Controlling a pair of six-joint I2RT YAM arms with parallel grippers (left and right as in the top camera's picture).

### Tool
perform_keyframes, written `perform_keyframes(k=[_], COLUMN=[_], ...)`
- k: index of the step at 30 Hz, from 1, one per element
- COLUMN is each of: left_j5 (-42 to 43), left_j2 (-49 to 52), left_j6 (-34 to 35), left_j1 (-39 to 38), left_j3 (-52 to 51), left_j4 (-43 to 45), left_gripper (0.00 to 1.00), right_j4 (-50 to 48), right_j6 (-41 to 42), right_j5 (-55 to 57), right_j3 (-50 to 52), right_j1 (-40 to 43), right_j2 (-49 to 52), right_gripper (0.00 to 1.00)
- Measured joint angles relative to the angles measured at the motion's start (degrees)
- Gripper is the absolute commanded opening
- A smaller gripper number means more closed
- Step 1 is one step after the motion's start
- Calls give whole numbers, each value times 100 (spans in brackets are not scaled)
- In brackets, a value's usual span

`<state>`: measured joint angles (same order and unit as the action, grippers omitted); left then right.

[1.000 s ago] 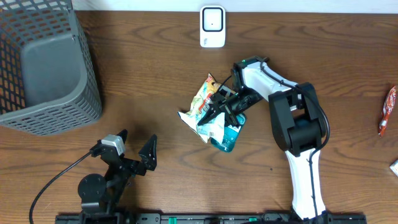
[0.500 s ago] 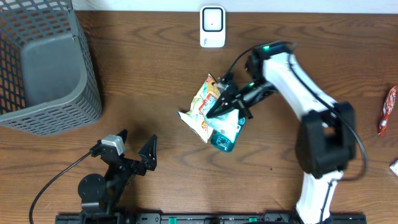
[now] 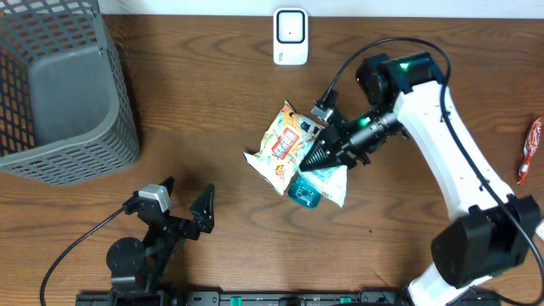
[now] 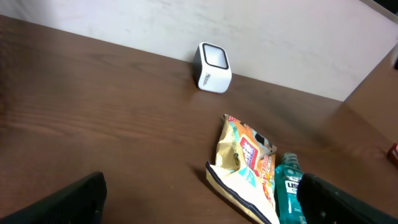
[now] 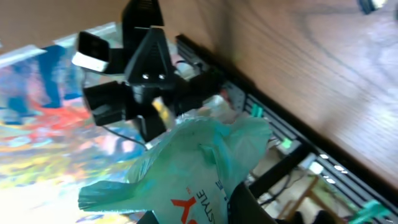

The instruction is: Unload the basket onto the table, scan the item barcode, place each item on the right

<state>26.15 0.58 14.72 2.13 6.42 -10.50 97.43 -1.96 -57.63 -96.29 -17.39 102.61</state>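
Note:
My right gripper (image 3: 325,154) is shut on a pale green plastic packet (image 3: 332,182) with red and blue print, held well above the pile at the table's middle. In the right wrist view the packet (image 5: 199,168) fills the space between the dark fingers (image 5: 249,205). Under it lie a colourful snack bag (image 3: 283,146) and a teal mouthwash bottle (image 3: 303,193). The white barcode scanner (image 3: 291,36) stands at the far edge, well apart from the packet. My left gripper (image 3: 182,210) stands open near the front edge, with nothing in it. Its view shows the scanner (image 4: 213,67), snack bag (image 4: 245,165) and bottle (image 4: 289,193).
A grey mesh basket (image 3: 59,93) stands at the far left. A red snack packet (image 3: 529,151) lies at the right edge, with a white item (image 3: 539,226) below it. A black cable runs from the left gripper's camera.
The right arm has swung its elbow out to the right. Its gripper has drawn the pale green packet up and slightly right from the pile. The left arm has not moved.

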Motion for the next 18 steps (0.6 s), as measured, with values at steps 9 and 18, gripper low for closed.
perform_keyframes(k=[9, 18], left_j5=[0, 2], left_j2=[0, 0], left_j6=[0, 0], left_j1=[0, 0], left_j3=[0, 0], left_j4=[0, 0], left_gripper=[98, 98], right_j4=[-1600, -2149], right_j6=[809, 1856], right_j5=[1707, 3252], right_j3=[2, 2], right_j1=[-9, -31], right_j2=[-675, -706], right_gripper=[2, 1])
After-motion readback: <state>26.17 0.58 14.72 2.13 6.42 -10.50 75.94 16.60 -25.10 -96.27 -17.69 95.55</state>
